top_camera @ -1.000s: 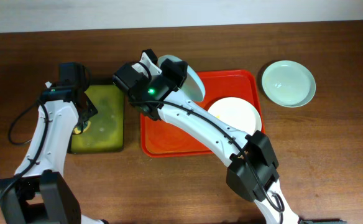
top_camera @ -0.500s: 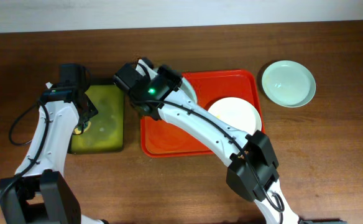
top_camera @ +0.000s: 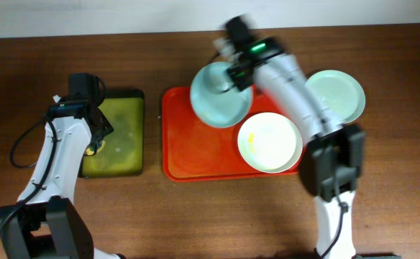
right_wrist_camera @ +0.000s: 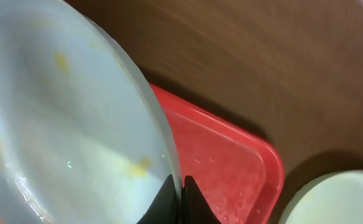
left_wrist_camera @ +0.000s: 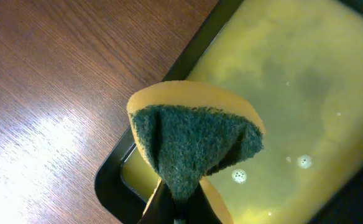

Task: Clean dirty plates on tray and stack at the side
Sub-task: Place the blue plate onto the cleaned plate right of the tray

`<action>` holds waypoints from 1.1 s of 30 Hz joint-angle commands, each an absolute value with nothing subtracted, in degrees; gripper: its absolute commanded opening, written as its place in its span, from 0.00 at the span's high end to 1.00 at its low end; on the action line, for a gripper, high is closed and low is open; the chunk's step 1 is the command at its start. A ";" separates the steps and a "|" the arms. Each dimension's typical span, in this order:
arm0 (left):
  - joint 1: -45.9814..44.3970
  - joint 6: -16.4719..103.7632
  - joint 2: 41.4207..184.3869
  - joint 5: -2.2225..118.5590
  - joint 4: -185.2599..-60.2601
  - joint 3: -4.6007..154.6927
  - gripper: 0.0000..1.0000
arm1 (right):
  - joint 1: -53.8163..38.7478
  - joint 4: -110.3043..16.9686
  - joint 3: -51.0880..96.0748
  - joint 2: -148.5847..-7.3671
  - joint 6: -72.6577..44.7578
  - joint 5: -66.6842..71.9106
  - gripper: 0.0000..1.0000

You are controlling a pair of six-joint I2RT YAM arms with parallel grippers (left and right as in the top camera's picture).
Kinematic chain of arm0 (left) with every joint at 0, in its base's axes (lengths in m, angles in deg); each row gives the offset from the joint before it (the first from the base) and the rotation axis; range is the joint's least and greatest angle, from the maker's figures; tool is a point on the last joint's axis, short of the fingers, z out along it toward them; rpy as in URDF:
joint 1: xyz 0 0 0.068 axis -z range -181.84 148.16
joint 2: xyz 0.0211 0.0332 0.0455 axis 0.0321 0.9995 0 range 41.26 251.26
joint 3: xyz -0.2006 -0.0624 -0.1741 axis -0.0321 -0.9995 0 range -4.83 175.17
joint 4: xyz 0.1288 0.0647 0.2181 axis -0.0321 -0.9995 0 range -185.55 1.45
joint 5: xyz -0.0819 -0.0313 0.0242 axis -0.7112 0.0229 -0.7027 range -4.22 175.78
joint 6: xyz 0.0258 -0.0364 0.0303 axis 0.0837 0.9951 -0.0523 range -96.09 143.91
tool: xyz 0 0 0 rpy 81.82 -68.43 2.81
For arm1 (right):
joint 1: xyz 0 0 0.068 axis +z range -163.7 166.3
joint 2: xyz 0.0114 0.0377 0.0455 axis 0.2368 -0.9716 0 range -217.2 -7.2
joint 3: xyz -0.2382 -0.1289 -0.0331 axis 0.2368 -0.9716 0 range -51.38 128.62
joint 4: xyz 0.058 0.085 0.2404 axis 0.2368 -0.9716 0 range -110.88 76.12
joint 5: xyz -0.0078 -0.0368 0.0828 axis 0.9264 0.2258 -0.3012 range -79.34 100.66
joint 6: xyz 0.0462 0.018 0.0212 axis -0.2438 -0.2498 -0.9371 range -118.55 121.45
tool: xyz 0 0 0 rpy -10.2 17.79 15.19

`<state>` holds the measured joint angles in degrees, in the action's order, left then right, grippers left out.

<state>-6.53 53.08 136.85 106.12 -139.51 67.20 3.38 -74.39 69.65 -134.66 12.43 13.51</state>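
Right tool (right_wrist_camera: 181, 191) pinches the smeared mint plate (top_camera: 219, 97) by its rim over the tray (top_camera: 195, 155) near the table's (top_camera: 390, 194) far edge, left tool (left_wrist_camera: 178, 208) grips a sponge (left_wrist_camera: 194, 140); the cream plate (top_camera: 269, 142) lies yellow-marked on the tray, and one clean-looking plate (top_camera: 333, 96) sits toward the right edge.

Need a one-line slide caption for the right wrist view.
Right fingers pinch the rim of a yellow-smeared mint-blue plate over the red tray.
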 commanded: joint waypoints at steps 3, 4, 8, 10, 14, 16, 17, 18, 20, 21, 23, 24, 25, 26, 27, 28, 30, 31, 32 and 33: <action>-6.73 52.38 136.54 106.10 -139.38 66.65 1.00 | -17.64 -79.31 70.57 -134.33 9.94 -14.21 0.96; -6.73 52.36 136.54 106.10 -139.38 66.65 1.00 | -20.24 -79.55 70.07 -134.40 9.94 -14.21 0.96; -6.73 52.38 136.54 106.10 -139.36 66.65 1.00 | -30.67 -77.80 65.85 -134.44 9.92 -12.72 0.96; -6.73 52.38 136.54 106.10 -139.36 66.65 1.00 | -34.58 -75.99 63.81 -134.44 9.87 -11.71 0.96; -6.73 52.38 136.54 106.10 -139.34 66.65 1.00 | -41.79 -72.36 59.18 -134.49 5.81 -8.30 0.96; -6.73 52.38 136.54 106.10 -139.27 66.65 1.00 | -43.87 -70.52 56.62 -134.55 5.39 -8.17 0.96; -6.73 52.38 136.54 106.10 -139.16 66.65 1.00 | -44.64 -69.41 54.92 -134.55 5.39 -8.17 0.96; -6.73 52.38 136.54 106.10 -139.14 66.65 1.00 | -44.92 -68.86 54.00 -134.55 5.39 -8.17 0.96; -6.73 52.38 136.54 106.10 -139.12 66.65 1.00 | -44.81 -67.22 52.08 -134.62 5.42 -8.22 0.96; -6.73 52.38 136.54 106.10 -139.12 66.65 1.00 | -44.22 -66.39 51.27 -134.66 5.39 -8.22 0.96; -6.73 52.38 136.54 106.10 -139.12 66.65 1.00 | -43.17 -65.48 50.92 -134.66 5.42 -8.20 0.96; -6.73 52.38 136.54 106.10 -139.12 66.65 1.00 | -42.39 -65.06 50.92 -134.66 5.42 -8.17 0.96; -6.75 52.38 136.54 106.10 -139.12 66.65 1.00 | -41.75 -64.73 50.92 -134.66 5.42 -8.17 0.95; -6.73 52.38 136.54 106.10 -139.12 66.65 1.00 | -41.01 -64.36 50.92 -134.66 5.42 -8.15 0.84; -6.73 52.38 136.54 106.10 -139.10 66.65 1.00 | -40.44 -64.06 50.92 -134.66 5.42 -8.15 0.70; -6.73 52.38 136.54 106.10 -139.12 66.65 1.00 | -39.46 -63.75 50.94 -134.64 5.42 -8.17 0.43; -6.73 52.38 136.54 106.10 -139.10 66.65 1.00 | -39.06 -64.73 51.75 -134.64 5.42 -8.15 0.42; -6.73 52.38 136.54 106.10 -139.10 66.65 1.00 | -39.06 -65.96 52.67 -134.60 5.39 -8.20 0.46; -6.73 52.38 136.54 106.08 -139.10 66.65 1.00 | -39.13 -67.64 54.07 -134.29 5.39 -8.39 0.49; -6.73 52.38 136.54 106.08 -139.12 66.65 1.00 | -39.15 -69.41 55.55 -133.90 5.39 -8.89 0.45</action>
<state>-6.53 53.08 136.85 106.12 -139.29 67.16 -39.33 -66.59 51.75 -134.79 5.63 -7.69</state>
